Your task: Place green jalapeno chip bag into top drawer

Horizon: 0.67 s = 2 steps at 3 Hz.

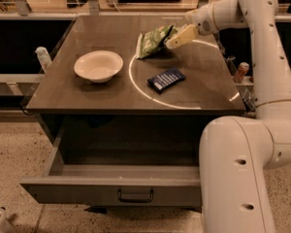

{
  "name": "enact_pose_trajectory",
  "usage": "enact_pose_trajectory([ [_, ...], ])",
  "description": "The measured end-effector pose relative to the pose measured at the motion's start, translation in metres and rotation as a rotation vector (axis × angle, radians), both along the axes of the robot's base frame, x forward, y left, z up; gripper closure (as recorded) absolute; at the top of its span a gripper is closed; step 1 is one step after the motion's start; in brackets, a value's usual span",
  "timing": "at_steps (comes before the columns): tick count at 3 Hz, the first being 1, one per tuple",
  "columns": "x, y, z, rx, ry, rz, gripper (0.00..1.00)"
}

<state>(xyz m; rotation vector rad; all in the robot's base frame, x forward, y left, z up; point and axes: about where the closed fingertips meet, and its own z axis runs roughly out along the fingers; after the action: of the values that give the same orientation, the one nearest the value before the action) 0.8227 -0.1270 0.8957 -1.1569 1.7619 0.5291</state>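
The green jalapeno chip bag lies crumpled at the back middle of the grey table top. My gripper reaches in from the right and its cream tip touches the bag's right edge. The top drawer is pulled open below the table front, its inside bare, with a dark curved handle at the centre of its front panel.
A white bowl sits left of the bag. A small dark-blue flat packet lies in front of the bag. My white arm fills the right side, beside the drawer. Cans stand on a shelf at the right.
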Motion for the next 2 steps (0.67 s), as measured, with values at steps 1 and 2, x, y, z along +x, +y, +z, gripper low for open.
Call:
enact_pose_trajectory([
  [1, -0.003, 0.0231, -0.0222, -0.015, 0.051, 0.056, 0.19],
  [2, -0.0033, 0.0237, -0.023, -0.016, 0.053, 0.058, 0.42],
])
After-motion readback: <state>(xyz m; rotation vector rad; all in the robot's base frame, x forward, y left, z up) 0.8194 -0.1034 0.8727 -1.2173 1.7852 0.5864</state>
